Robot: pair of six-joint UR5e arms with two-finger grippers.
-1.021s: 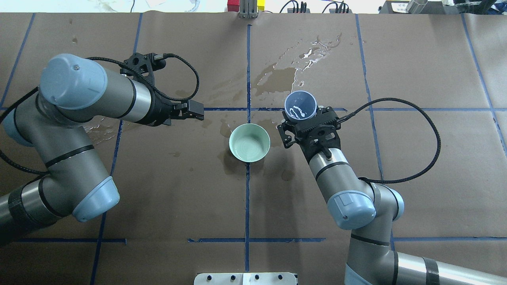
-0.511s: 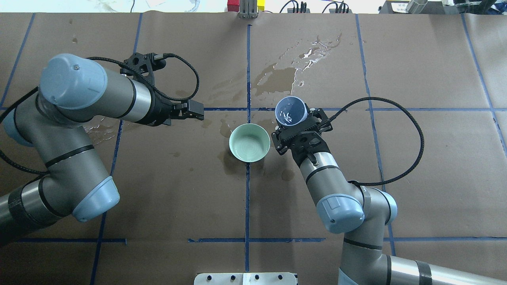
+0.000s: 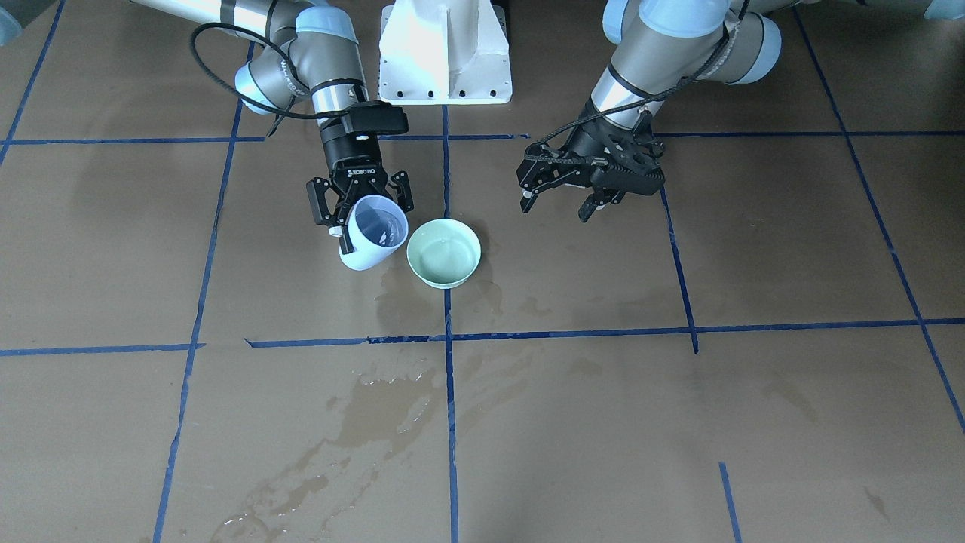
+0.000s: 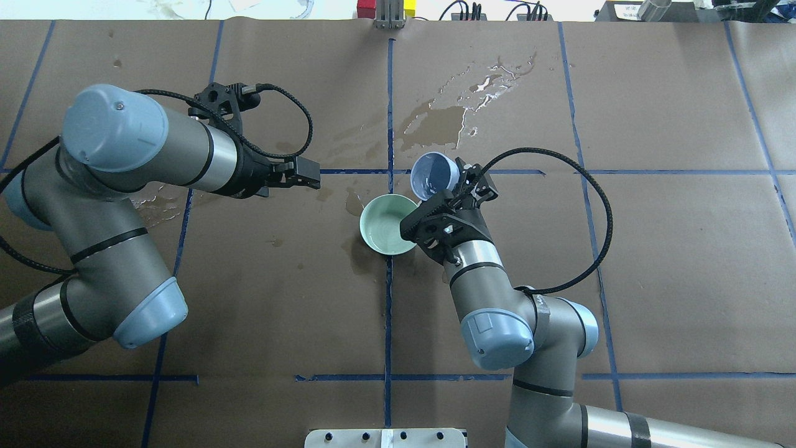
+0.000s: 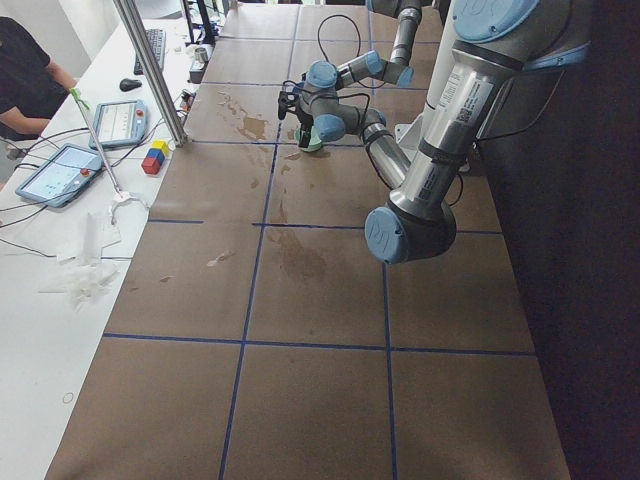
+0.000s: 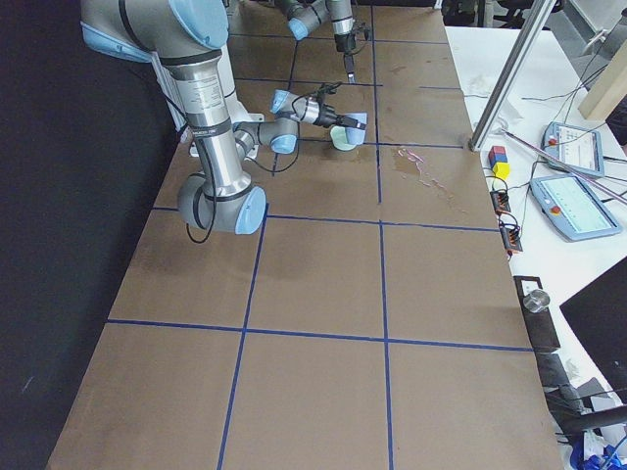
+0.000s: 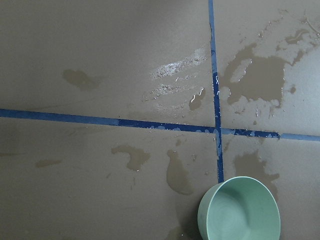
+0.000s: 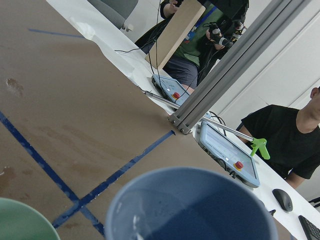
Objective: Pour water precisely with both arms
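Cup (image 4: 435, 175) has swung toward the bowl (image 4: 388, 224) within 1 second and now tilts beside it, water (image 3: 383, 224) inside, my right tool (image 4: 456, 185) clamped on it. My left tool (image 3: 556, 207) hangs apart. Pouring looks imminent.

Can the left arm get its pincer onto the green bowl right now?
Probably yes. The left pincer hangs open and empty beside the pale green round bowl, with brown paper between. The right pincer holds the tilted light blue cup at the bowl's opposite rim, clear of that approach.
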